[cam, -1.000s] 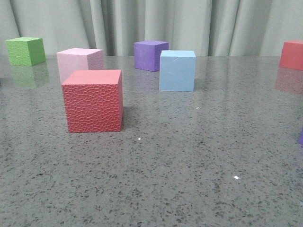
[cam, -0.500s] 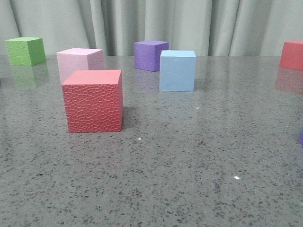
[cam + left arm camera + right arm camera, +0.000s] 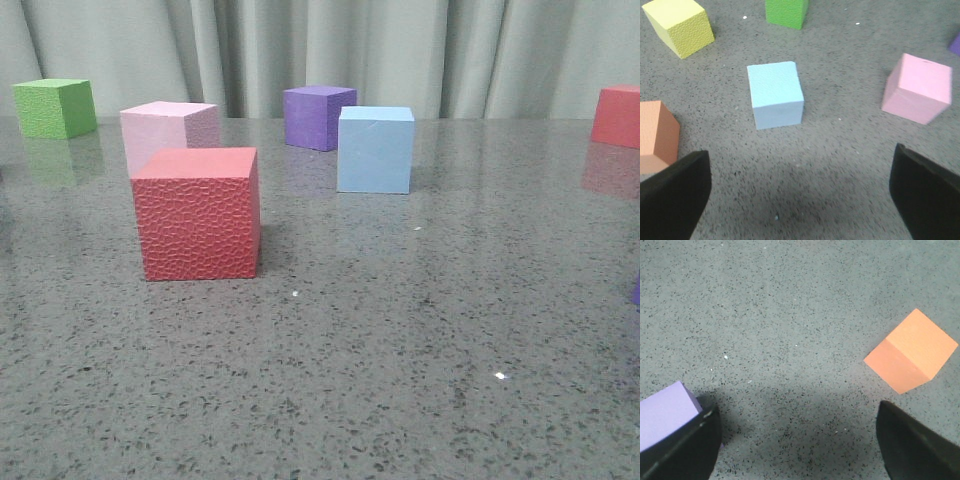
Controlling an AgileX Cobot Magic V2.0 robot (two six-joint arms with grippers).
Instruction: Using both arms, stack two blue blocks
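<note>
Your left gripper (image 3: 800, 192) hangs over the table (image 3: 840, 150) with its jaws spread wide and nothing between them, and one blue block (image 3: 775, 94) sits ahead of the fingers, a little off the midline toward the finger (image 3: 672, 197) that is nearest the orange cube (image 3: 657, 135). That offset is what your approach turns on: I judge you need to slide toward the orange cube's side before you descend, so the block ends up centred in the gap. The block stands well apart from the pink cube (image 3: 918, 90), so the jaws have room. Your right gripper (image 3: 797, 440) is also wide open and empty, with no blue block under it, only a purple cube (image 3: 665, 412) by one finger. In the front view the second blue block (image 3: 375, 150) stands just beside the purple cube (image 3: 318, 117), and neither arm shows there
</note>
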